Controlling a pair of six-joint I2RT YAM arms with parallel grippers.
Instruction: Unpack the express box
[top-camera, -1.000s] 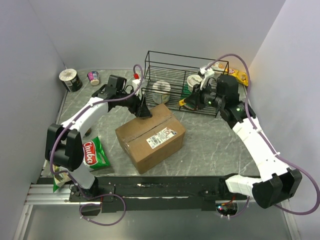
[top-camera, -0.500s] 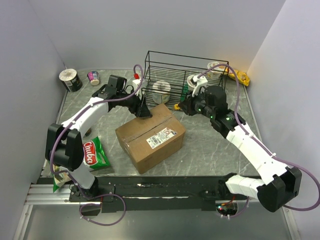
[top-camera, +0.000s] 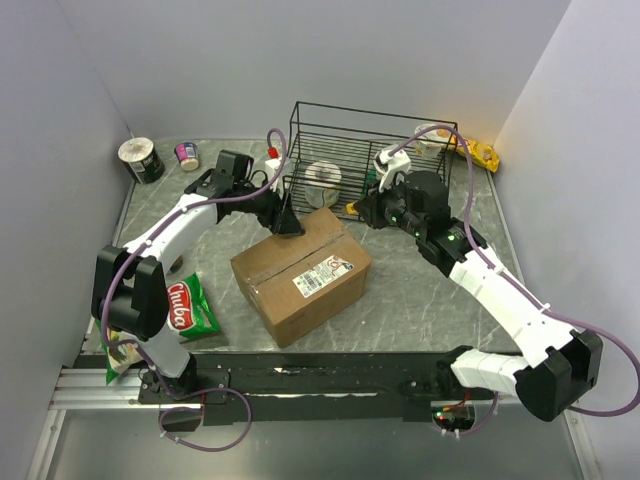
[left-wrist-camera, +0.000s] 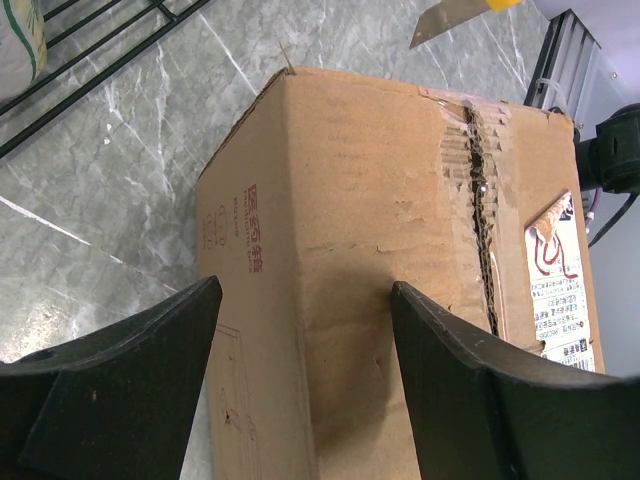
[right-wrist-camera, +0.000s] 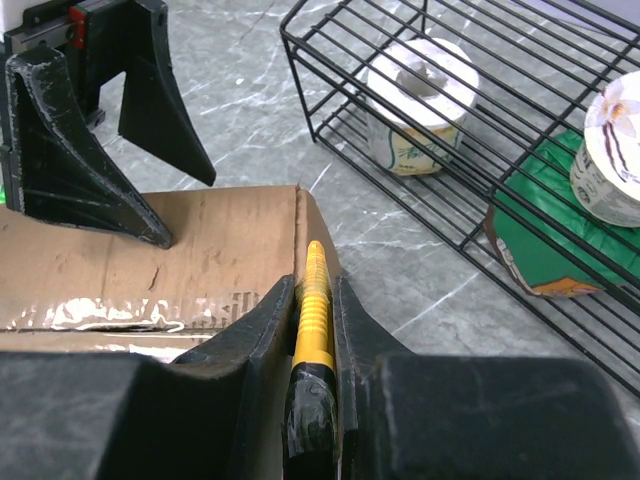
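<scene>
The express box (top-camera: 300, 275) is a brown carton with a white label (top-camera: 323, 273), lying mid-table with its flaps closed. In the left wrist view its top seam (left-wrist-camera: 478, 190) looks ragged. My left gripper (top-camera: 288, 226) is open at the box's far corner (left-wrist-camera: 305, 300), one finger (left-wrist-camera: 130, 380) beside the side face and the other over the top. My right gripper (top-camera: 365, 208) is shut on a yellow-and-black utility knife (right-wrist-camera: 313, 300). The knife tip is in the air just beyond the box's far corner, to the right of the left fingers (right-wrist-camera: 70, 170).
A black wire basket (top-camera: 340, 128) stands just behind the box and holds a white roll (right-wrist-camera: 420, 95), a green packet (right-wrist-camera: 540, 225) and a cup (right-wrist-camera: 612, 150). A green Chuba bag (top-camera: 188, 305) lies front left. A roll (top-camera: 140, 158) and a small jar (top-camera: 187, 155) sit back left.
My right arm has swung left from the basket's right end toward the box's far corner, carrying the knife. The left arm and the box have not moved.
</scene>
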